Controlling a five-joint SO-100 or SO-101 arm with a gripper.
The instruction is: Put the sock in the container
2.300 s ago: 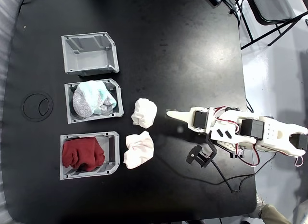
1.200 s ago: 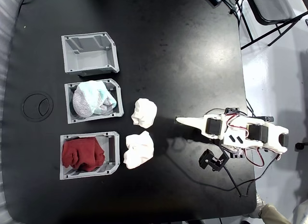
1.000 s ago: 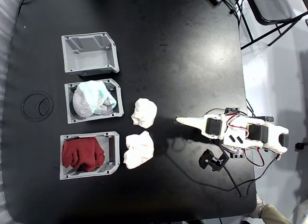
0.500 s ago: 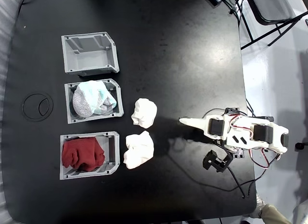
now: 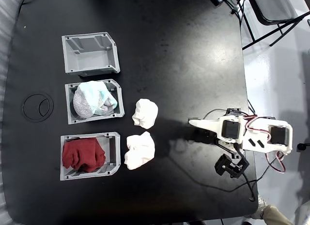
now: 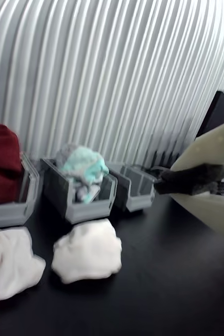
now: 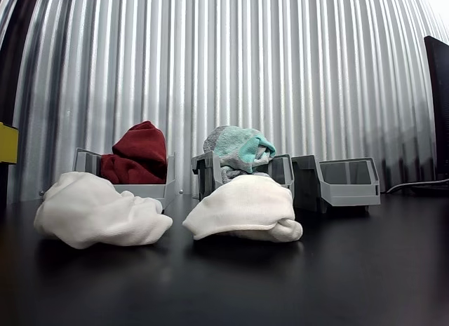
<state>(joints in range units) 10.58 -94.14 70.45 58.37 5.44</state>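
The sock [image 5: 139, 151] is the wide, loosely folded white lump on the black table, beside the bin of dark red cloth; it also shows in the wrist view [image 6: 7, 265] and the other view [image 7: 98, 210]. The container [image 5: 89, 53] is the empty grey bin at the end of the row, seen from the side in the wrist view [image 6: 138, 189] and the other view [image 7: 344, 182]. My gripper [image 5: 192, 122] sits well to the right of the sock, pointing left, shut with nothing in it. Its cream fingers [image 6: 209, 152] press together on a dark pad.
A smaller, tighter white lump [image 5: 145, 113] lies between the sock and my gripper's line. Two more bins hold grey-and-mint cloth [image 5: 94, 100] and dark red cloth [image 5: 83, 155]. A black cable [image 5: 242, 184] trails near the table's right edge. A corrugated wall stands behind the bins.
The arm has drawn back to the right, away from the white lumps, and its black wrist part has swung down. Socks and bins have not moved.
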